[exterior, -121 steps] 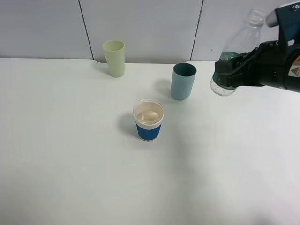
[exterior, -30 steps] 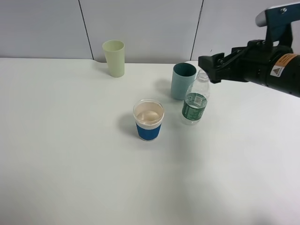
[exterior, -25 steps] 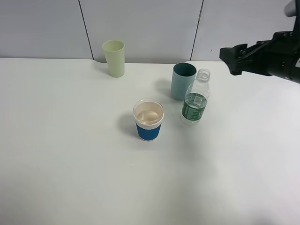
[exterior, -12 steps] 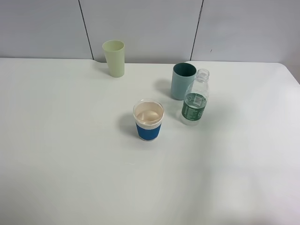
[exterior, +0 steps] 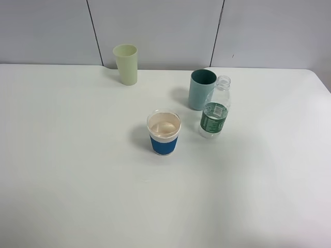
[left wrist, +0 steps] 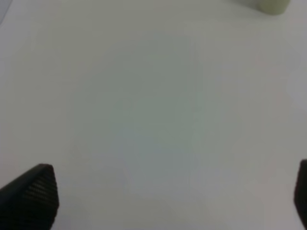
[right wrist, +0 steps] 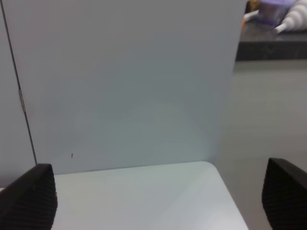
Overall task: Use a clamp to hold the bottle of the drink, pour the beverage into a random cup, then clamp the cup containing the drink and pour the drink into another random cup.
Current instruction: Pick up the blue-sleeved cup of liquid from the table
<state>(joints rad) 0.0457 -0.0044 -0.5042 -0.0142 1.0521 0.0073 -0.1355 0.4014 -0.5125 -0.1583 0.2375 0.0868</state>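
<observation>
White table [exterior: 77, 181], bottle [exterior: 214, 114] beside teal cup [exterior: 201, 91]

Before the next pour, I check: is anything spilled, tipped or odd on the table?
Nothing stands out: clear plastic bottle, blue-banded paper cup, teal cup and pale green cup all stand upright; no spill visible.

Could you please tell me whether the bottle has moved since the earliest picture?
Yes: from the air at the right it came down and left, and now the bottle stands upright by the teal cup.

White table [exterior: 77, 196] meets grey panelled wall [exterior: 155, 26].
</observation>
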